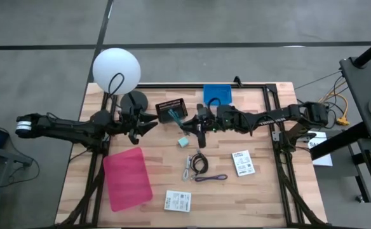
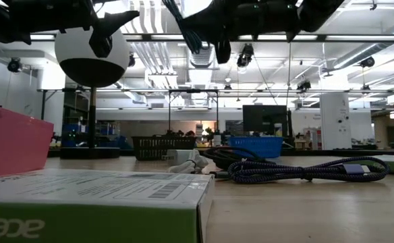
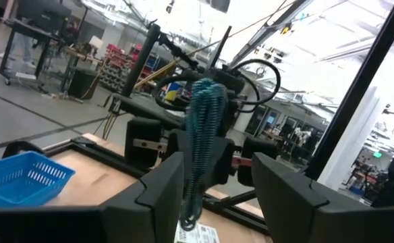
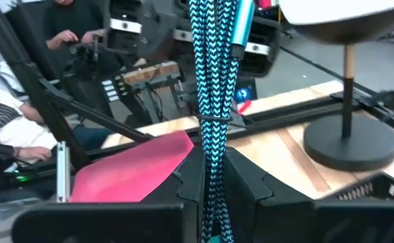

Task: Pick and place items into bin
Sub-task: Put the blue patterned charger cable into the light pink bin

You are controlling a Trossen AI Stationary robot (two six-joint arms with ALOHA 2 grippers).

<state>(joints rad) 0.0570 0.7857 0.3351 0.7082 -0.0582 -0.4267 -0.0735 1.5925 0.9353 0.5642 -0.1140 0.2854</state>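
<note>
My right gripper hovers above the table's middle, shut on a bundled teal braided cable beside the black basket. My left gripper is open, level, and faces that cable from the left without touching it. A pale teal cube, a black coiled cable, a purple cable and two white packets lie on the table. The pink cube is not in view. My right gripper pinches the teal cable bundle between its two fingers, just below the thin tie around the strands. The bundle stands steeply upright across the fingers' line, with a teal plug at its far end. It is lifted clear of the table.
A blue basket sits at the far edge and a lamp with a white globe at the far left. A flat pink piece lies near left. People sit beyond the table. A black frame borders the table.
</note>
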